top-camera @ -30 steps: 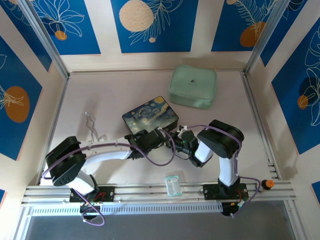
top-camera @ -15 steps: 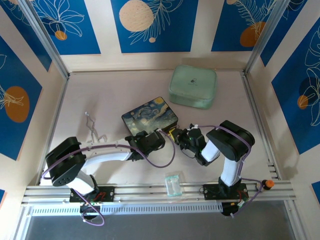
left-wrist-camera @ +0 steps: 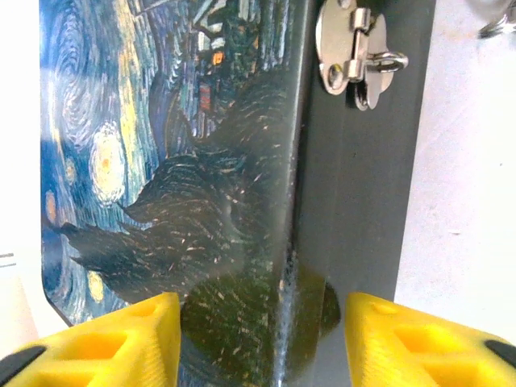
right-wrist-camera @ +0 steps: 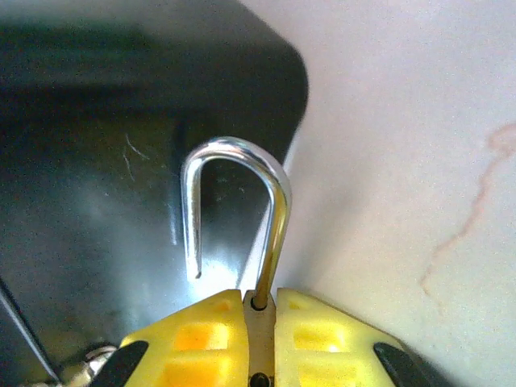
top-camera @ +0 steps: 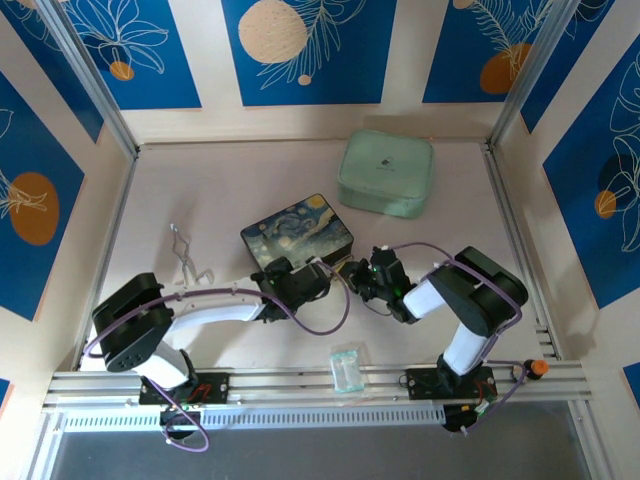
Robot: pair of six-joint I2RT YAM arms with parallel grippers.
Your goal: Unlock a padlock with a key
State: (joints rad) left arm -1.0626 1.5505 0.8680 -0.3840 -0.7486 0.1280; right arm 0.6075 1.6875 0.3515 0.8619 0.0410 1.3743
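— Claws first: what has the right claw (right-wrist-camera: 260, 300) got?
— Its yellow fingers (right-wrist-camera: 201, 330) are pressed tight on the padlock (right-wrist-camera: 260, 326). Only the thin brass body sits between them.
— And the shackle (right-wrist-camera: 235, 146)?
— It stands up out of the grip and is open. One leg runs down into the body, and the other ends free in the air, in front of the dark side of the box (right-wrist-camera: 97, 121).
— Where is that on the table (top-camera: 200, 200)?
— Near the middle, just beside the box's near side, toward its right end. Seen from above, the left claw (top-camera: 300, 280) sits at that same near side, further left.
— Is the left claw holding anything?
— Its fingertips (left-wrist-camera: 129, 334) stand well apart, with the box's edge between and beyond them. I cannot tell whether they touch it. In its wrist view the painted lid (left-wrist-camera: 145, 161) lies to the left and the dark side wall to the right, with a silver hasp (left-wrist-camera: 355, 52) on it.
— Anything else on the table?
— A green case (top-camera: 386, 172) is behind the box, silver tongs (top-camera: 185, 258) are to the left, and a small clear packet (top-camera: 347, 365) lies at the near edge.
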